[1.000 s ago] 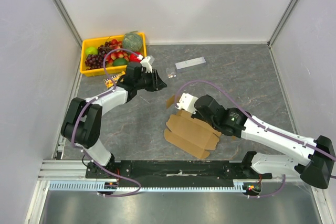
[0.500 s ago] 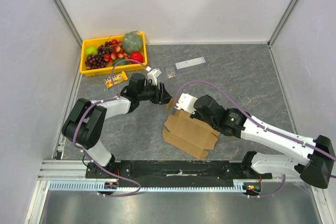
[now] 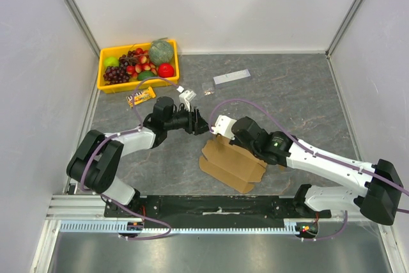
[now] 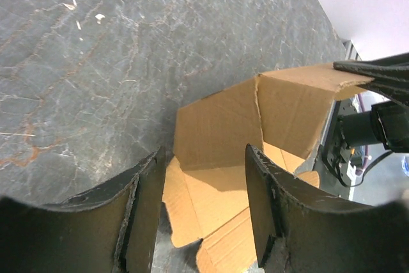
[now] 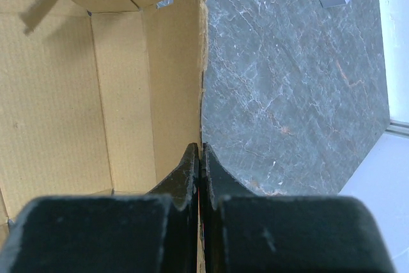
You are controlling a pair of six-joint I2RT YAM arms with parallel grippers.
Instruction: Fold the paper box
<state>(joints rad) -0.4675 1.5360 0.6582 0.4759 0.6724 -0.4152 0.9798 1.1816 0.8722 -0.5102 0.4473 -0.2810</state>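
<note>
Paper box (image 3: 231,161) wall was pinched by the right gripper (image 5: 199,158); the released left gripper (image 4: 204,158) risked buckling it if driven in askew

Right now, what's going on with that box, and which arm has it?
The right gripper is shut on the paper box, pinching the top edge of one raised wall. The left gripper is open and points at the box's far-left corner flaps; I cannot tell whether it touches them. The box is only partly folded, with its walls up and flaps loose. The yellow fruit tray sits apart in the far-left corner.
</note>
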